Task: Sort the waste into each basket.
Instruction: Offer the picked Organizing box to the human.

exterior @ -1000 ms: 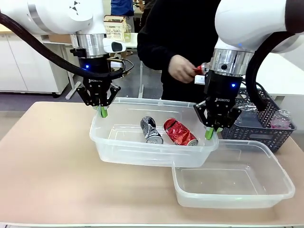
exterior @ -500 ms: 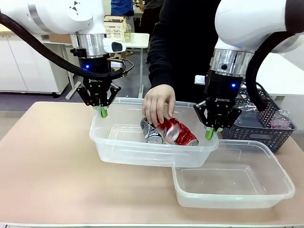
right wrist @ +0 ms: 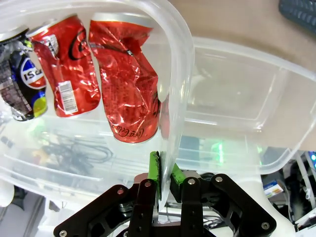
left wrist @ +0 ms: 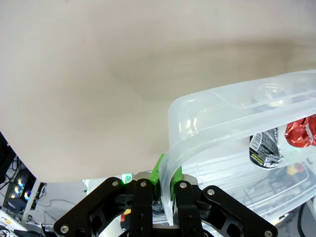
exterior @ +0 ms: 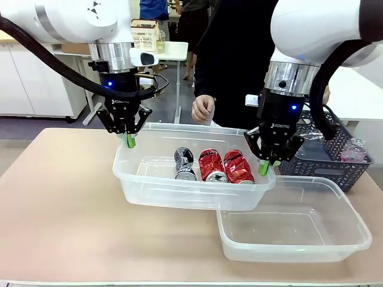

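Person's hand (exterior: 203, 109) withdrawn beyond the far rim, worktop (exterior: 60, 209) bearing one clear tub (exterior: 353, 222), second tub (exterior: 161, 194) raised partly over it, left tool (exterior: 129, 141) and right tool (exterior: 264, 168) clamped on its end rims, three crushed cans (exterior: 210, 165) inside.

**Clear plastic, creased metal, matt tabletop**

The upper tub (exterior: 137, 179) and the lower tub (exterior: 287, 254) are clear, colourless plastic. Both are smooth and glossy, with light catching on their rolled rims. The 3 crushed cans are thin metal. The middle red can (exterior: 210, 165) and the right red can (exterior: 237, 167) have a shiny, sharply creased printed skin. The dark can (exterior: 185, 162) is black and silver with bright metal at its end. The table (exterior: 60, 197) is a smooth, matt, pale beige. The left gripper (exterior: 130, 141) and right gripper (exterior: 263, 168) have hard black bodies with a satin sheen, and their green pads (right wrist: 154, 168) look matt. The arm shells (exterior: 311, 24) are glossy white. The lattice basket (exterior: 335, 161) is matt dark grey plastic. The person's black garment (exterior: 239, 54) is soft, matt cloth.
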You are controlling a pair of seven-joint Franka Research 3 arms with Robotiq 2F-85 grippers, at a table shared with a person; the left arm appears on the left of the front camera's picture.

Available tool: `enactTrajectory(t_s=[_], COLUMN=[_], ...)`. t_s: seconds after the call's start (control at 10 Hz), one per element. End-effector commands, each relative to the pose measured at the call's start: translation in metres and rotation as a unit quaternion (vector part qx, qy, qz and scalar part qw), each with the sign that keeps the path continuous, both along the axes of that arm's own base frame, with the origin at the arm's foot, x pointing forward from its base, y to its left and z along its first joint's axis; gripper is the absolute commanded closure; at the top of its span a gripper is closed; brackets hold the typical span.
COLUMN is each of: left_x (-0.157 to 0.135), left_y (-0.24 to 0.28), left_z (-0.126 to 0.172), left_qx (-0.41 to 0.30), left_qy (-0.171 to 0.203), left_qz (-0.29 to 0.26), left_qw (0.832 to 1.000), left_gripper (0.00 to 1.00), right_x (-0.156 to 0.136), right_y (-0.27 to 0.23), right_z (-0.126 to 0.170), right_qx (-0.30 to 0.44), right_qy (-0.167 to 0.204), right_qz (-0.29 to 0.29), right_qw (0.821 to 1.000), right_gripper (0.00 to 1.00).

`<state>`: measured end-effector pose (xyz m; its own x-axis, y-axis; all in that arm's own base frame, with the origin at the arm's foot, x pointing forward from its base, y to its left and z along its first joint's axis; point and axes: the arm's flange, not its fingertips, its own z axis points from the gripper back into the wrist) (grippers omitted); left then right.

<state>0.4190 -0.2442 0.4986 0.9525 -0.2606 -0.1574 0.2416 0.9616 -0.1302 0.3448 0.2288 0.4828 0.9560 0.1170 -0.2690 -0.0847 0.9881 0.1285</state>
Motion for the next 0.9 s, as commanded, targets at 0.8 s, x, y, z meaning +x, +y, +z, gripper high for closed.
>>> enactTrajectory(t_s=[0.8], left_x=[0.017], left_y=[-0.005], left_z=[0.007], left_qx=[0.010], left_qy=[0.009], left_qz=[0.004], left_qw=[1.000], left_gripper=[0.95], right_x=[0.017], right_y=[0.009], right_z=[0.012], right_qx=[0.001], right_qy=[0.007], right_qz=[0.023], right_qw=[1.000], right_gripper=[0.94])
